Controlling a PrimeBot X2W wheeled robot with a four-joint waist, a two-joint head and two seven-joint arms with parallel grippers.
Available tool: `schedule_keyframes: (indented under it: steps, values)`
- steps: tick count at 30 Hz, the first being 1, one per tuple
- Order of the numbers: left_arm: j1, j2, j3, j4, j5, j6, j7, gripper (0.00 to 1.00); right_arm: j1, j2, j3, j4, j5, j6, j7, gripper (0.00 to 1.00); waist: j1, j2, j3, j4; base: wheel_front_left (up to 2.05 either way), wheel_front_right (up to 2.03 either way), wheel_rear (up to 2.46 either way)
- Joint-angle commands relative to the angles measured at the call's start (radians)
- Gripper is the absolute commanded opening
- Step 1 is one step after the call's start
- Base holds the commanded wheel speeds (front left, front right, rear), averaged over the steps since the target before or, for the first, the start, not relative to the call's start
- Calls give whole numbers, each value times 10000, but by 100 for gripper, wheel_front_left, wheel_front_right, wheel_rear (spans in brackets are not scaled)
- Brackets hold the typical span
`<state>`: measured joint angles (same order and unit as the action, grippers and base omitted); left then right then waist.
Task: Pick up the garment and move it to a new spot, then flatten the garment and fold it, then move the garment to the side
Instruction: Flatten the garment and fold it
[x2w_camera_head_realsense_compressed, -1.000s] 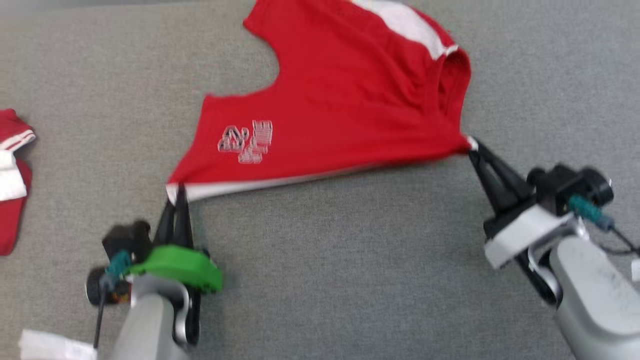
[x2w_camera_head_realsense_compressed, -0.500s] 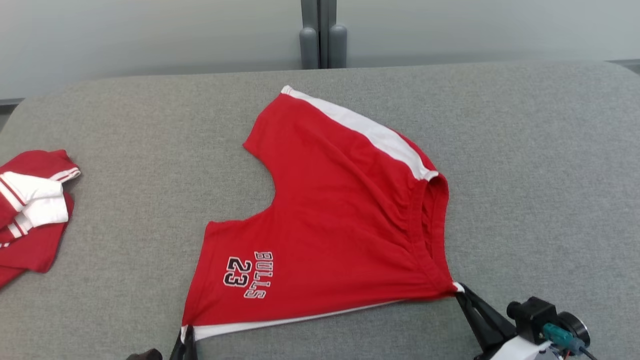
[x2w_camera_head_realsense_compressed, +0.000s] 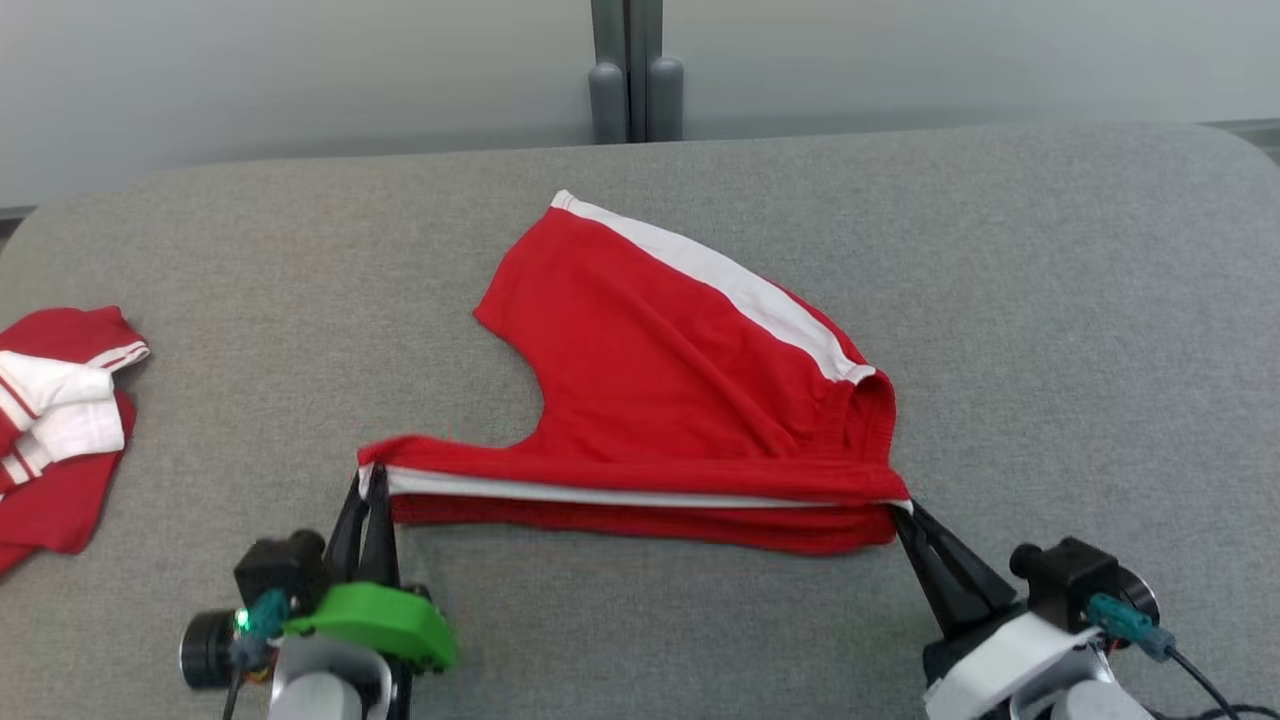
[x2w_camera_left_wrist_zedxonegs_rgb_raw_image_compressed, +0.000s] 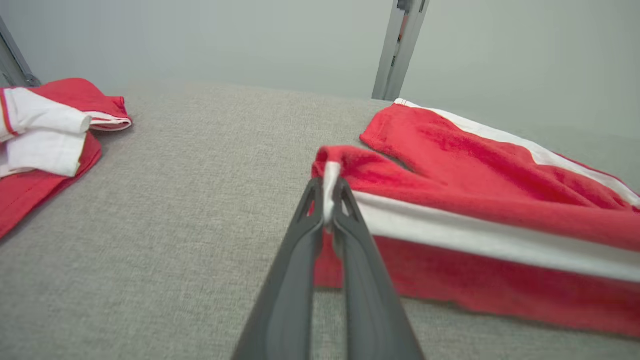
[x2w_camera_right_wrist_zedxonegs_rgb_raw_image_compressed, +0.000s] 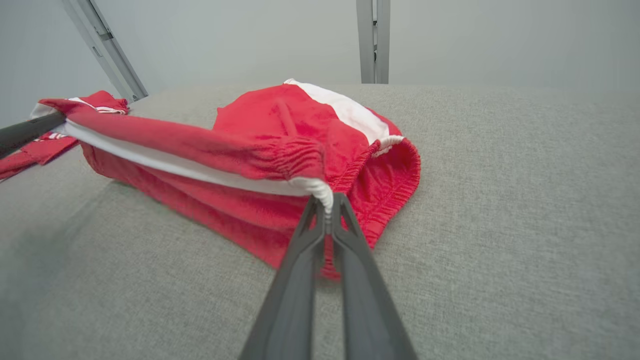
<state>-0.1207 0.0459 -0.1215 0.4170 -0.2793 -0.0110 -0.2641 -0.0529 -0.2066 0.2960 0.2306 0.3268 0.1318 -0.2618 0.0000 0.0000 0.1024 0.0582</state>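
Garment (x2w_camera_head_realsense_compressed: 680, 380) stretches left to right, waistband at the right.

Mid-frame you have the garment (x2w_camera_head_realsense_compressed: 680, 400): soft, matt red knit cloth, with a white stripe of the same dull fabric and a puckered waistband. The table (x2w_camera_head_realsense_compressed: 1050, 300) under it is covered in coarse grey woven cloth. The left gripper (x2w_camera_head_realsense_compressed: 368, 482) and right gripper (x2w_camera_head_realsense_compressed: 902, 512) have smooth, matt dark plastic fingers. At lower left, the green mount (x2w_camera_head_realsense_compressed: 375, 622) looks like slightly glossy plastic.
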Motion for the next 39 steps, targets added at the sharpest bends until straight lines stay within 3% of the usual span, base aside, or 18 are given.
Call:
schedule_keyframes:
  steps: [1, 7, 20, 39]
  values:
    - [-680, 81, -39, 105, 265, -87, -2, 0, -367, 32, -10, -67, 83, -20, -45, 0, 0, 0, 674, -366, 0, 0, 0]
    - [-3034, 128, -229, 1037, 890, -301, -2, 0, -1657, 364, -46, 18, 495, -20, -45, 0, 0, 0, 1682, -777, 0, 0, 0]
    - [-6977, 155, -229, 3498, 1482, 38, -2, 0, -3503, 1008, 132, 318, 1215, -19, -43, 0, 0, 0, 3439, -1704, 0, 0, 0]
    - [-9219, 437, -305, 5915, 1847, 672, -3, 0, -4510, 1530, 162, 379, 1839, -19, -45, 0, 0, 0, 4191, -2315, 0, 0, 0]
